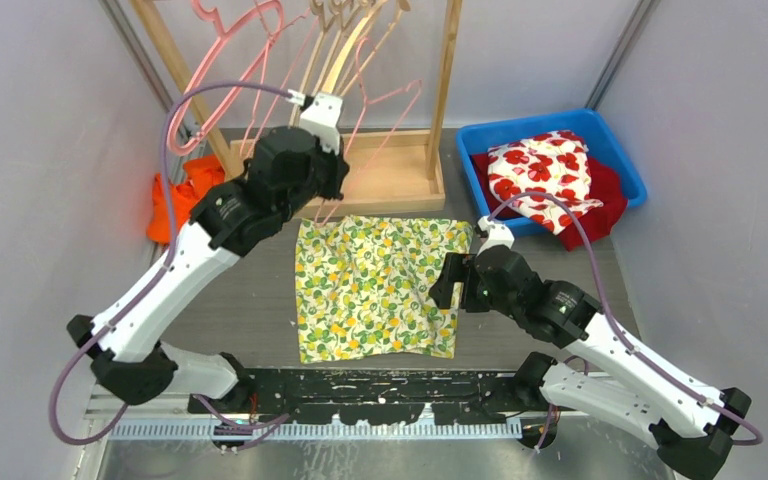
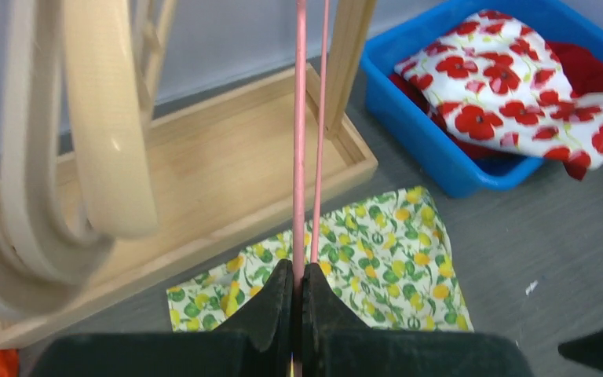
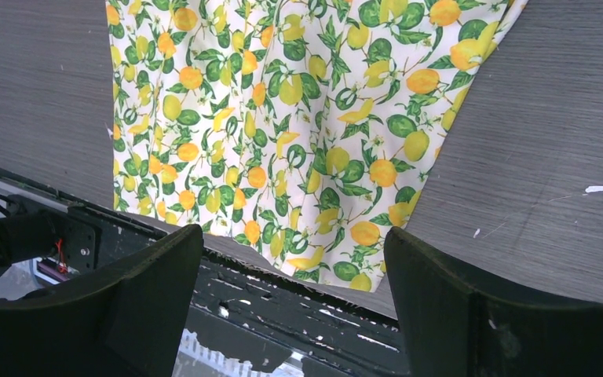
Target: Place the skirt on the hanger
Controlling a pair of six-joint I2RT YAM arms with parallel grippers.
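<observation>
**A:** Where's the skirt?

**B:** The white cotton skirt printed with yellow lemons and green leaves (image 1: 375, 285) lies spread flat in the middle of the overhead frame, on the grey table top (image 1: 250, 300). Its upper edge sits just below the tray base of the pale wooden rack (image 1: 410, 178), and its upper left part is slightly rumpled.

**A:** And the hanger?

**B:** A thin pink wire hanger (image 2: 299, 141) runs straight up the centre of the left wrist frame. The left gripper (image 2: 297, 275) is pinched tight on it, its two black fingers (image 2: 271, 302) pressed together with only the wire between them. Overhead, that arm reaches to the upper centre, in front of the rack, and the wrist hides the claw itself.

**A:** The other claw?

**B:** The right gripper (image 3: 294, 239) stands spread wide and holds nothing. Overhead it sits at the skirt's right edge (image 1: 450, 282). In its own camera the fingers frame the hem near the bottom of the frame. I can't tell whether the tips touch the cloth.

**A:** What's around them?

**B:** Cream wooden hangers (image 2: 102, 118) fill the upper left of the left wrist frame. A blue plastic bin (image 1: 610, 135) stands at the upper right overhead, holding a white cloth with red poppies (image 1: 540, 170) on top of a plain red cloth (image 1: 615, 210). An orange cloth (image 1: 175, 205) lies at the left, beside the rack's base and partly behind the left arm.
</observation>
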